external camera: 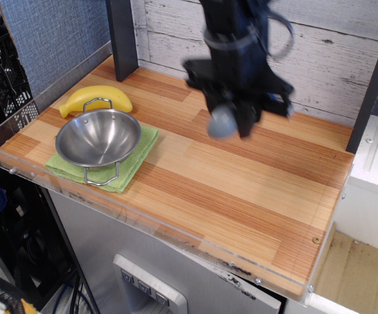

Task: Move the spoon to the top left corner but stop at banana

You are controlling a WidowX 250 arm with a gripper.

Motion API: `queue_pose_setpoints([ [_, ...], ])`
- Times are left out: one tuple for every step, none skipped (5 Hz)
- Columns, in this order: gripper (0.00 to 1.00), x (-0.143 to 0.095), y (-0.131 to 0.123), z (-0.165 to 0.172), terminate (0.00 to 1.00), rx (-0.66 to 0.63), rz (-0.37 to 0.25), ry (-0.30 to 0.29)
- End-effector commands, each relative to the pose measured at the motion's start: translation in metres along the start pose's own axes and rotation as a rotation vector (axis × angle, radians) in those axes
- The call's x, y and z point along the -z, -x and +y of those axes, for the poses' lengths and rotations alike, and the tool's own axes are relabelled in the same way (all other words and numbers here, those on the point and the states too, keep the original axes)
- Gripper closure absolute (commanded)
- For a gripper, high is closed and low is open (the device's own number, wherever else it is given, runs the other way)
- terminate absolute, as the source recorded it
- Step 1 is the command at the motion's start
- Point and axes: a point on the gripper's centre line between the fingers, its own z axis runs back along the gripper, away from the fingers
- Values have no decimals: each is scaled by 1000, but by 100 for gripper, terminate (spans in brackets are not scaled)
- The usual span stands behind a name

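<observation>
My black gripper point(231, 121) hangs above the back middle of the wooden table, blurred by motion. It is shut on the spoon point(221, 122), whose round grey bowl shows below the fingers; its light-blue handle is hidden inside the jaws. The spoon is lifted off the table. The yellow banana point(96, 99) lies at the far left, just behind the steel bowl and well left of the gripper. The top left corner point(120, 70) of the striped tabletop lies behind the banana, beside a dark post.
A steel bowl point(98, 137) with wire handles sits on a green cloth point(137, 160) at the left front. A dark upright post point(122, 36) stands at the back left. Clear acrylic point(19, 134) edges the table. A white plank wall point(320, 39) is behind.
</observation>
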Motion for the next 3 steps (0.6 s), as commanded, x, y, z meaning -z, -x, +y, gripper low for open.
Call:
queue_pose_setpoints([
  [100,-9,-39,77,0,-141,-57,-89],
  [100,4,-38,103,0,-164,-31,-132],
  [100,24,-38,118,0,-179,1,-138],
])
